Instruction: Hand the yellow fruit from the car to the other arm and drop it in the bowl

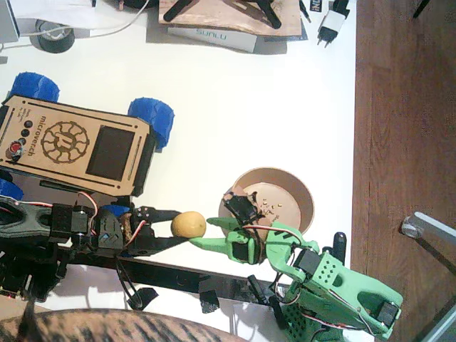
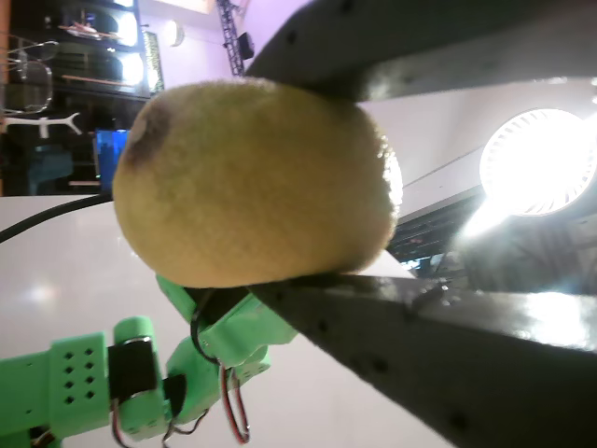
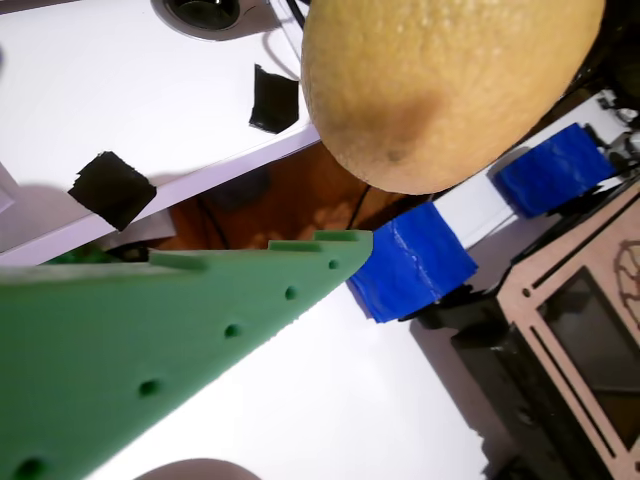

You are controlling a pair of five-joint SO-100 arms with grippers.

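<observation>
The yellow fruit (image 1: 188, 224) hangs above the table's near edge, with my left gripper (image 1: 179, 226) on the black arm shut on it. In a wrist view its black jaws press the yellow fruit (image 2: 252, 177) from above and below. My right gripper (image 1: 201, 232), on the green other arm (image 1: 335, 281), stands open with its fingers reaching around the fruit's right side. In another wrist view a green finger (image 3: 200, 330) sits a small gap below the yellow fruit (image 3: 450, 80). The car (image 1: 71, 142) stands at the left. Right of the fruit lies the tan bowl (image 1: 303, 196), holding crumbs.
The car's blue wheels (image 1: 153, 120) stick out toward the table's middle. Boxes, a plug (image 1: 329, 27) and cables line the far edge. The white table ends at the right, with wooden floor (image 1: 406, 107) beyond. A black strip (image 1: 178, 278) runs along the near edge.
</observation>
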